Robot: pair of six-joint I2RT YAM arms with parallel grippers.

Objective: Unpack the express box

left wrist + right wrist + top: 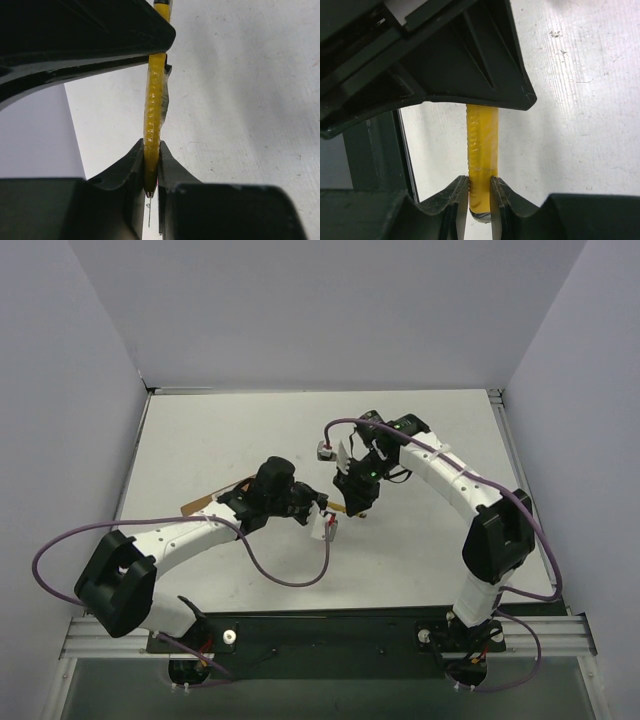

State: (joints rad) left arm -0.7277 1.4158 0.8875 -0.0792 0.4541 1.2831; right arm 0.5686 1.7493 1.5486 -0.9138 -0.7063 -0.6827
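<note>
Being pinched narrowly in the left hand [151, 165], the yellow utility knife [155, 100] is being gripped on its thin edge. Both fingers [172, 172] are pressing flat against its sides, and a thin sliver of metal, probably the blade tip, is showing just below them. The same knife is also being clamped by the right hand [481, 187], whose jaws are likewise drawn in tight on the yellow body. Seen from above, the two hands are being held tip to tip over the middle of the desk [220, 430], with the knife bridging the small gap between them.

The express box [205, 503] is lying toward the left edge of the desk, about halfway between the near and far edges. Only a brown strip of it is showing, the rest being hidden under the left arm, so whether it has been opened cannot be told. A small white block [323, 451] is fixed on each hand, with a purple cable plugged into it.

Trouble is judged most likely in the shared grip: if one arm is drawn away while the other is gripping, the knife may be twisted, levered out of one hand or dropped. If the blade is indeed out, it may be scraped across the desk or driven too deep through the tape. The box is being held by nothing, so it may be shoved by the left arm or slid away once pressed.
</note>
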